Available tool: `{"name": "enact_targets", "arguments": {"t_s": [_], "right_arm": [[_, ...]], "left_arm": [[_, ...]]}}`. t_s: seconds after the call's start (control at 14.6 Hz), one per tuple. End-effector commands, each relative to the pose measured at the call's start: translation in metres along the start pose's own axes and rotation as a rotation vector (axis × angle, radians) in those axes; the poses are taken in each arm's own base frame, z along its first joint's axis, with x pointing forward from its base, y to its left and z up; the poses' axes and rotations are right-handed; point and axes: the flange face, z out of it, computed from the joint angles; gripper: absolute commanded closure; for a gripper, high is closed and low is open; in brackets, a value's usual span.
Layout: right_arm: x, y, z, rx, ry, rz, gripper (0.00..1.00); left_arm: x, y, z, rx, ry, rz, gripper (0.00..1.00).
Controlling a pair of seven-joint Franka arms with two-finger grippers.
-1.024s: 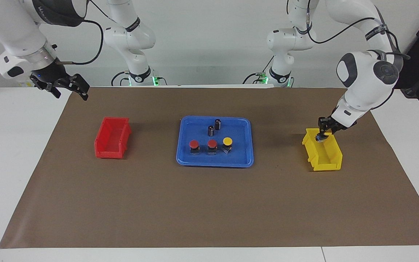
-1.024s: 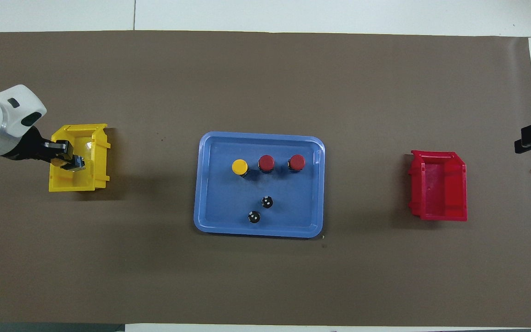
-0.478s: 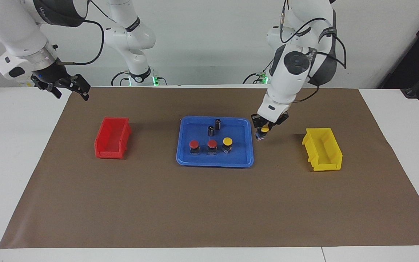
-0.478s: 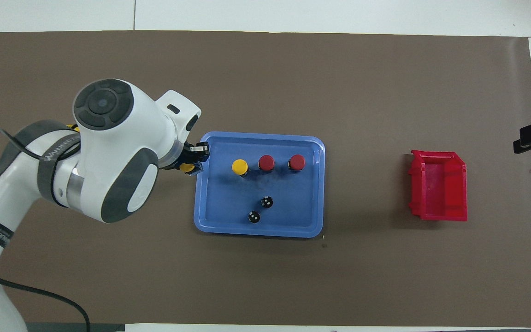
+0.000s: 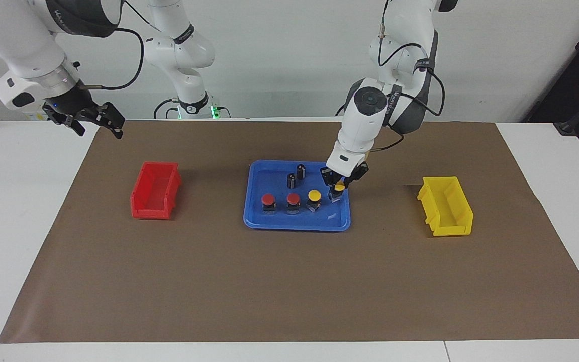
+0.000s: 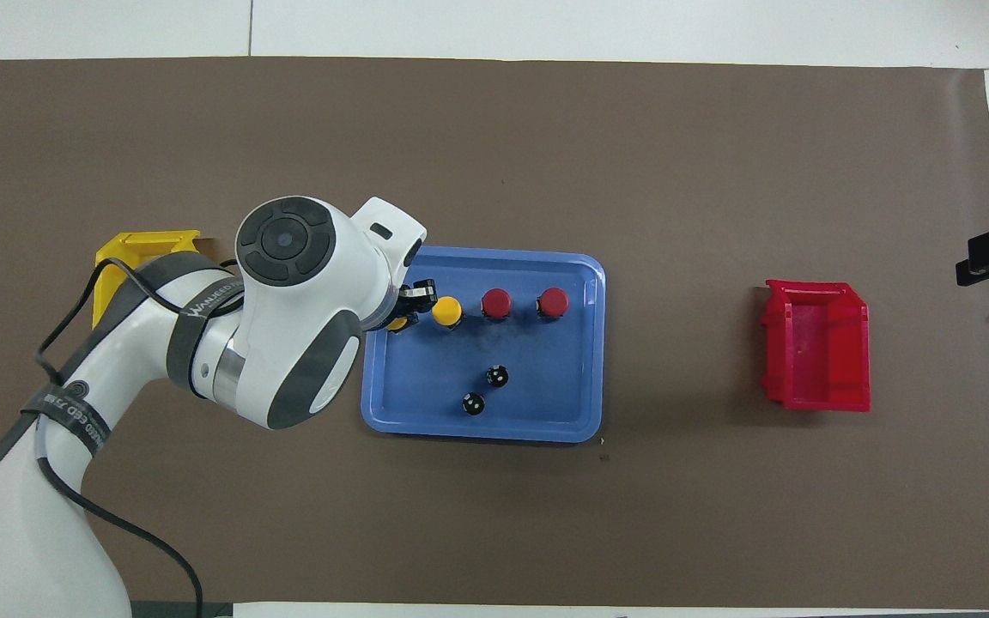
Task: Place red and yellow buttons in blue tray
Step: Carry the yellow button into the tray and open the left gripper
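The blue tray point(image 5: 294, 219) lies mid-table, also in the overhead view point(image 6: 546, 416). In it stand two red buttons point(image 5: 268, 200) point(image 5: 293, 199) and a yellow button point(image 5: 314, 195) in a row; from overhead they are the red point(image 6: 553, 301) point(image 6: 496, 302) and yellow point(image 6: 446, 311) caps. My left gripper point(image 5: 338, 188) is shut on the second yellow button point(image 5: 339, 186) and holds it low over the tray, beside the standing yellow one. Overhead, the arm hides most of that button point(image 6: 397, 324). My right gripper point(image 5: 93, 119) waits, open and empty, over the table's edge past the red bin.
Two dark capless cylinders point(image 5: 301, 171) point(image 5: 291, 180) stand in the tray, nearer to the robots than the button row. A small red bin point(image 5: 155, 190) sits toward the right arm's end. A small yellow bin point(image 5: 445, 206) sits toward the left arm's end.
My left gripper has carried the yellow button from the yellow bin across the mat to low over the blue tray. The right arm has hardly moved.
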Motion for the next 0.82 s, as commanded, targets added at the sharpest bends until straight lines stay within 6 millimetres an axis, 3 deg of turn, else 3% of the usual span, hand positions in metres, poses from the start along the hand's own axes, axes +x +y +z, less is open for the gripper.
{"name": "enact_targets", "arguments": {"t_s": [0.0,0.2,0.27,0.41,0.48,0.61,0.75], "right_arm": [[-0.003,0.001,0.001,-0.001,0.004,-0.014,0.00],[-0.003,0.001,0.001,-0.001,0.004,-0.014,0.00],[-0.003,0.001,0.001,-0.001,0.004,-0.014,0.00],[-0.003,0.001,0.001,-0.001,0.004,-0.014,0.00],[-0.003,0.001,0.001,-0.001,0.004,-0.014,0.00],[-0.003,0.001,0.001,-0.001,0.004,-0.014,0.00],[-0.003,0.001,0.001,-0.001,0.004,-0.014,0.00]], "left_arm": [[0.000,-0.002,0.014,-0.012,-0.006,-0.020,0.99],[0.005,-0.007,0.018,-0.009,-0.006,-0.020,0.95],[0.005,-0.008,0.019,-0.007,-0.008,-0.023,0.81],[0.006,-0.010,0.020,-0.004,-0.012,-0.029,0.33],[0.005,-0.010,0.020,-0.001,-0.017,-0.030,0.18],[0.003,-0.007,0.017,0.018,-0.026,-0.019,0.01],[0.007,-0.008,-0.006,0.030,-0.045,-0.017,0.00]]}}
